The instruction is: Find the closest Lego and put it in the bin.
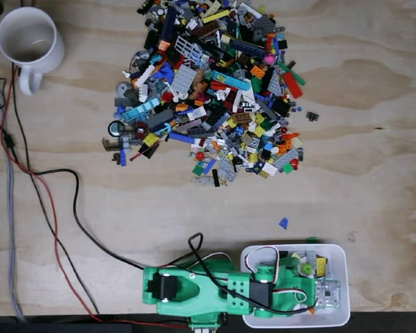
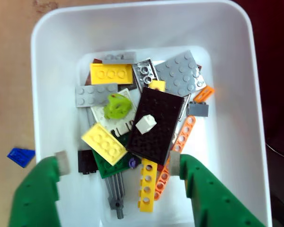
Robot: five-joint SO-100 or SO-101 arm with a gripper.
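The bin [image 1: 341, 258] is a shallow white tray at the bottom right of the fixed view. In the wrist view the bin [image 2: 47, 80] holds several Lego pieces, among them a black plate [image 2: 156, 125], yellow bricks [image 2: 104, 140] and a lime piece [image 2: 116, 106]. My green gripper [image 2: 118, 161] hangs open above them with nothing between its fingers [image 2: 61, 163]. In the fixed view the gripper [image 1: 298, 277] is over the bin's left half. A small blue Lego [image 1: 283, 223] lies alone on the wood just outside the bin, and it shows in the wrist view as a small blue Lego [image 2: 21, 156].
A big pile of mixed Lego [image 1: 208, 90] covers the upper middle of the table. A round white mug [image 1: 29, 38] stands at the top left. Red and black cables [image 1: 45, 208] run down the left side. The table's front edge [image 1: 374, 320] runs behind the lower part of the bin.
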